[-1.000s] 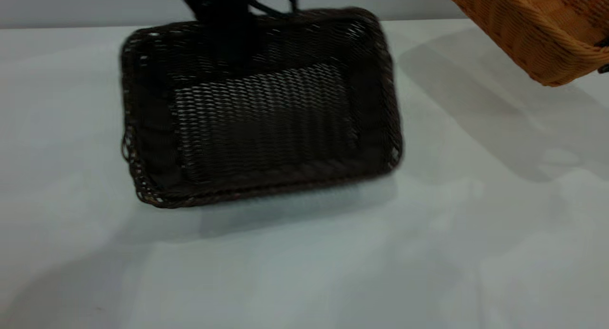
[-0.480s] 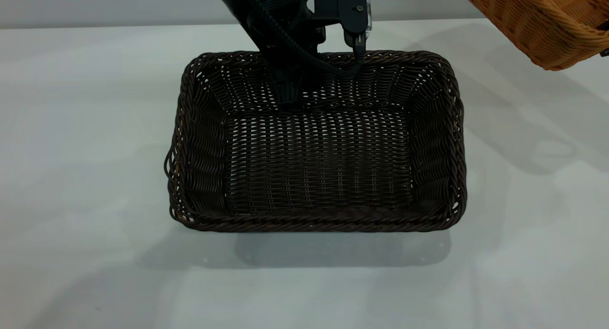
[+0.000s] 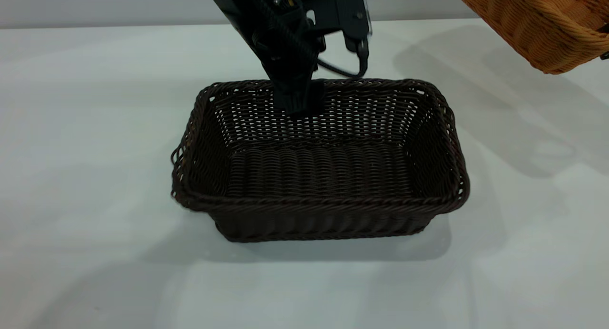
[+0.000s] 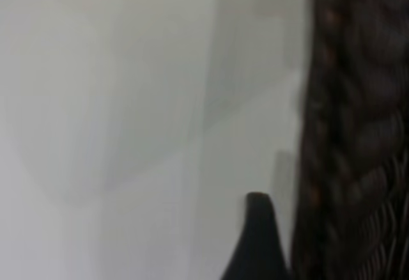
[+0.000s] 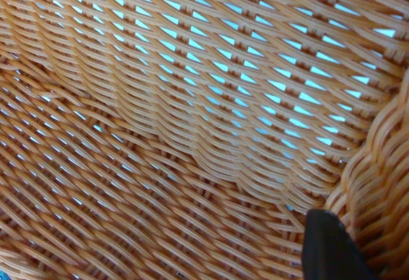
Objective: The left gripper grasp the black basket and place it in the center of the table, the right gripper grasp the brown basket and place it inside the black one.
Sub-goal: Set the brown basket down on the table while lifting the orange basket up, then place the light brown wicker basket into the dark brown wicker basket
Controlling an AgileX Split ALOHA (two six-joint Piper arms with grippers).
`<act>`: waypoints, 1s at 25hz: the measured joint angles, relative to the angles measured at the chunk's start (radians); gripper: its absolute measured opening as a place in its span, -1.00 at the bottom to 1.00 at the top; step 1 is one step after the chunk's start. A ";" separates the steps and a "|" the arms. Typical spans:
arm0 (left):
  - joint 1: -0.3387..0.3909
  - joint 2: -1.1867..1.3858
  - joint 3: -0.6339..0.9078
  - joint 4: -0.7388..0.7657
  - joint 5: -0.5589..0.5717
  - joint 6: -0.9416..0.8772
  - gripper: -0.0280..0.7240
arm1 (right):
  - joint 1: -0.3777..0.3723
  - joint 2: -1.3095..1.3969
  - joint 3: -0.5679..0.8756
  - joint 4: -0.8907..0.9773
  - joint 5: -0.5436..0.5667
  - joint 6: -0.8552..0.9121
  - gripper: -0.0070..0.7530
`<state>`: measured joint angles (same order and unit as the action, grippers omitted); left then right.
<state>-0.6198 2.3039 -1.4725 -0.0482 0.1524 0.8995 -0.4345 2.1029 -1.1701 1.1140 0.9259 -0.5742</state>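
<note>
The black basket (image 3: pixel 323 177) sits flat and upright on the table (image 3: pixel 95 129) near its middle. My left gripper (image 3: pixel 329 87) straddles the basket's far rim, with one finger inside and one behind. In the left wrist view a thin strip of table shows between a fingertip (image 4: pixel 259 229) and the dark rim (image 4: pixel 358 165), so it looks open. The brown basket (image 3: pixel 537 24) hangs tilted in the air at the far right, partly out of view. My right gripper holds it; one finger (image 5: pixel 327 245) lies against the inner weave (image 5: pixel 192 101) beside the braided rim.
The brown basket casts a shadow (image 3: pixel 499 110) on the table to the right of the black one. The tabletop's far edge (image 3: pixel 95 27) meets a grey wall. Nothing else stands on the table.
The black basket moved right towards the middle, then dropped from tilted to flat on the table. The left gripper came lower with it. The brown basket stayed almost in place.
</note>
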 joint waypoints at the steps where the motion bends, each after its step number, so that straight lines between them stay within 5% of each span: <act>1: 0.008 -0.007 0.000 0.000 0.000 -0.035 0.55 | 0.000 0.000 0.000 0.000 0.007 0.001 -0.62; 7: 0.146 -0.117 0.001 0.000 0.055 -0.261 0.60 | 0.000 -0.001 0.000 -0.048 0.088 0.008 -0.62; 14: 0.415 -0.230 0.001 0.003 0.172 -0.447 0.60 | 0.078 -0.122 0.000 -0.252 0.139 0.108 -0.62; 20: 0.535 -0.233 0.003 0.005 0.171 -0.486 0.60 | 0.290 -0.216 -0.001 -0.404 0.190 0.232 -0.62; 25: 0.559 -0.233 0.003 0.005 0.171 -0.492 0.60 | 0.473 -0.190 -0.001 -0.467 0.194 0.282 -0.62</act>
<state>-0.0611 2.0704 -1.4694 -0.0431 0.3234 0.4075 0.0384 1.9126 -1.1713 0.6468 1.1196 -0.2921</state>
